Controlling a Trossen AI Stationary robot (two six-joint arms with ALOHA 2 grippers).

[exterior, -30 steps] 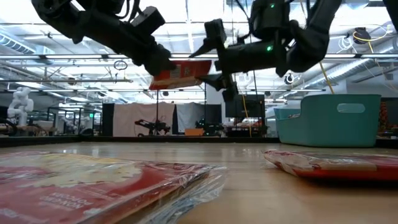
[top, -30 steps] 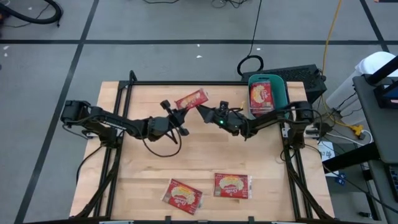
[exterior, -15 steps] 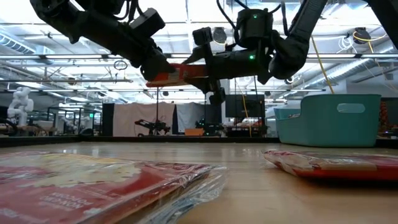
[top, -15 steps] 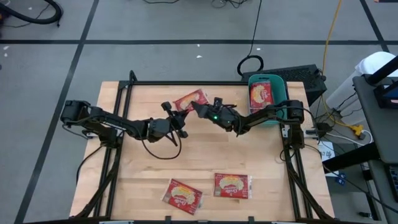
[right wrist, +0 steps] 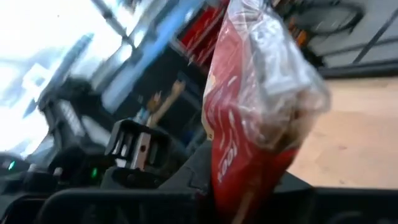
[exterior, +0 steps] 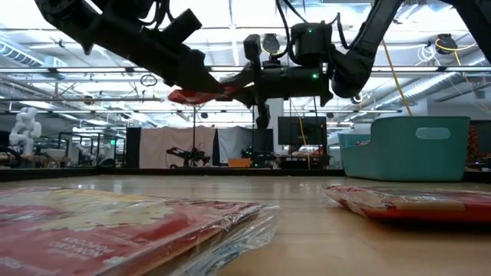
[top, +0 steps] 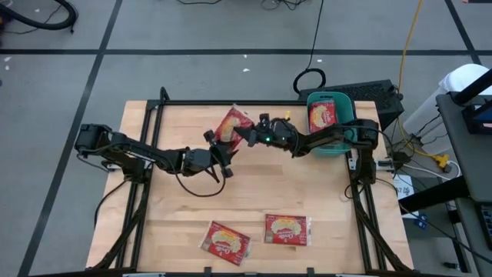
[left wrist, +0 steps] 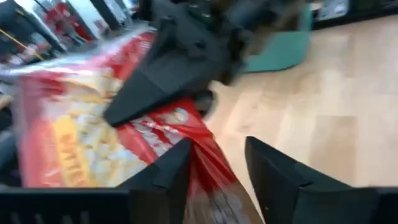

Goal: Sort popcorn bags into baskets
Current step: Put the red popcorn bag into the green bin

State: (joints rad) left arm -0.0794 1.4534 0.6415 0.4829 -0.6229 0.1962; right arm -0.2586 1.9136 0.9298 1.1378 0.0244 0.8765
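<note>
Popcorn bag (top: 233, 123): high view, held above the tabletop (top: 254, 192) between both grippers; two more bags (top: 226, 239) (top: 286, 229) lie at the near edge, one lies in the teal basket (top: 344, 117).
Low view: right gripper (exterior: 242, 83) is clamped on the bag's edge.
Left wrist view: left gripper (left wrist: 217, 165) has its fingers parted around the bag's corner.
Right wrist view: bag (right wrist: 255, 106) pinched, standing up from the gripper.

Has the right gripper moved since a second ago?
Yes. The right gripper has shifted left, away from the teal bin, and now pinches the raised popcorn bag.
</note>
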